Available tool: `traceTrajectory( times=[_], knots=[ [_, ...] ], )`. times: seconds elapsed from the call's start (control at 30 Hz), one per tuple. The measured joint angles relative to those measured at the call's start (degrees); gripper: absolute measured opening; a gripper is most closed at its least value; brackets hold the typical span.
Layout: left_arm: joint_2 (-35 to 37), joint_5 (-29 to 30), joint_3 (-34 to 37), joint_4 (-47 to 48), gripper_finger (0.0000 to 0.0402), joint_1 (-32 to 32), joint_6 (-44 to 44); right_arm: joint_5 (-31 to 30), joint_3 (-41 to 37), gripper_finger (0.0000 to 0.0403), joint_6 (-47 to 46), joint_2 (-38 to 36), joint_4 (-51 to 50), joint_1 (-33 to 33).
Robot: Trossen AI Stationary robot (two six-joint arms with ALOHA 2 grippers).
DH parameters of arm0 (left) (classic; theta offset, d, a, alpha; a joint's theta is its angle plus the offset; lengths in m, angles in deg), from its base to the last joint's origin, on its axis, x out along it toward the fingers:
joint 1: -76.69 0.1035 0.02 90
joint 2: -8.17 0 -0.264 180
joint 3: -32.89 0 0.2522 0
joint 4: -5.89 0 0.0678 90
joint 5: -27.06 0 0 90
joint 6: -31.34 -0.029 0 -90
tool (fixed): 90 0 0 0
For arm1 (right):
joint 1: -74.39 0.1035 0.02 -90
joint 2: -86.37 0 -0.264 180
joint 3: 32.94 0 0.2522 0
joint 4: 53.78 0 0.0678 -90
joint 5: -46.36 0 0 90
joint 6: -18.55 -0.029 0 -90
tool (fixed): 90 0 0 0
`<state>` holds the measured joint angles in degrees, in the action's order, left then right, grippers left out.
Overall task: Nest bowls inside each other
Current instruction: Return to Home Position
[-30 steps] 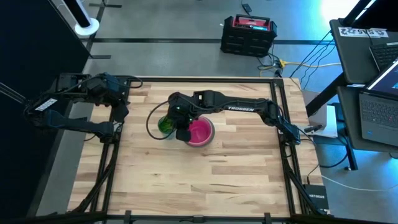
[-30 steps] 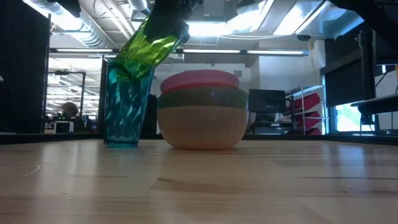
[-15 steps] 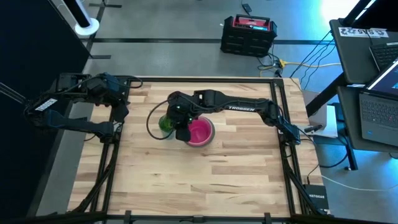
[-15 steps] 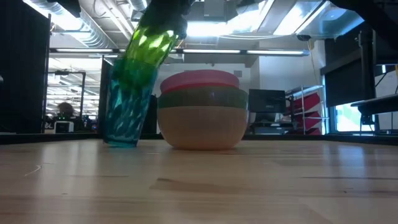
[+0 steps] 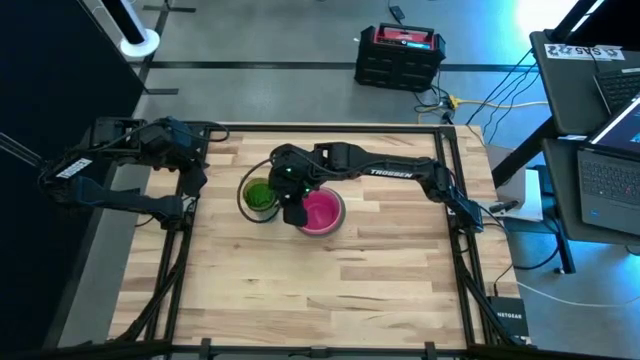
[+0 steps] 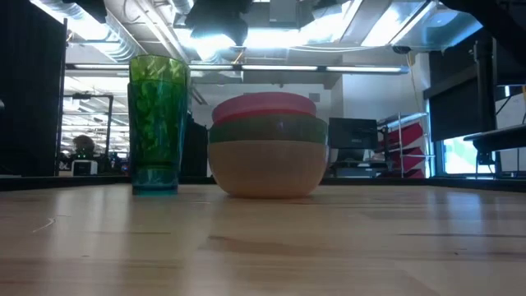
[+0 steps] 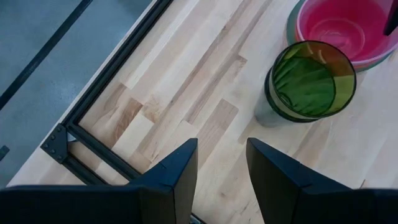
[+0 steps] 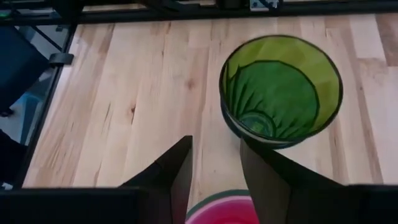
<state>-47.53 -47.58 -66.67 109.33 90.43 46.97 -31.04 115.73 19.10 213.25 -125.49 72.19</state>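
Note:
A green tumbler [image 6: 159, 115] stands upright, nested in a teal tumbler [image 6: 155, 179] whose base rests on the table. Right beside them sits a stack of bowls [image 6: 268, 145]: peach at the bottom, green in the middle, pink [image 5: 322, 211] on top. My right gripper [image 8: 214, 167] hangs open above the gap between tumbler [image 8: 280, 90] and stack, and touches neither. My left gripper [image 7: 221, 168] waits open over the table's left edge, with the green tumbler [image 7: 310, 79] farther off.
The black frame rail [image 7: 99, 109] runs along the table's left edge under my left gripper. Bare wood [image 5: 330, 290] stretches from the bowls to the near edge. A black and red case [image 5: 400, 55] stands on the floor beyond the far edge.
My right gripper held the green tumbler tilted, with its bottom partly in the teal one. It has let go. The green tumbler has dropped in and now stands upright, and the teal tumbler, briefly tipped, stands straight again.

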Motion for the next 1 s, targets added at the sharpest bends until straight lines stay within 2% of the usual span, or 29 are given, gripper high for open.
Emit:
traceTrajectory(
  times=[0.5,0.57,0.67,0.8,0.9,1.0],
  knots=[
    [-9.7,-11.9,0.0,-13.9,0.0015,-8.0,-10.7,-1.3,-0.1,0.0013,2.2,-3.3,-31.3,5.2],
    [-12.2,-13.1,-0.1,-16.1,0.0005,-11.2,-15.1,-1.2,0.0,0.0007,0.8,-6.0,-32.1,6.5],
    [-16.0,-13.1,-0.2,-12.7,0.0001,-15.0,-19.1,-3.8,-3.4,0.0002,-3.7,-12.4,-32.0,9.1],
    [-17.3,-11.0,-0.1,-4.7,0.0000,-16.2,-18.0,-13.1,-11.9,0.0000,-9.4,-24.6,-31.9,13.5],
    [-14.5,-10.9,-0.1,-3.5,0.0000,-16.2,-16.0,-19.3,-21.6,0.0000,-14.9,-37.2,-29.7,16.3],
    [-11.3,-10.9,0.2,-4.3,0.0000,-16.2,-14.3,-22.8,-34.5,0.0000,-20.4,-49.6,-22.1,18.8]
  ],
)
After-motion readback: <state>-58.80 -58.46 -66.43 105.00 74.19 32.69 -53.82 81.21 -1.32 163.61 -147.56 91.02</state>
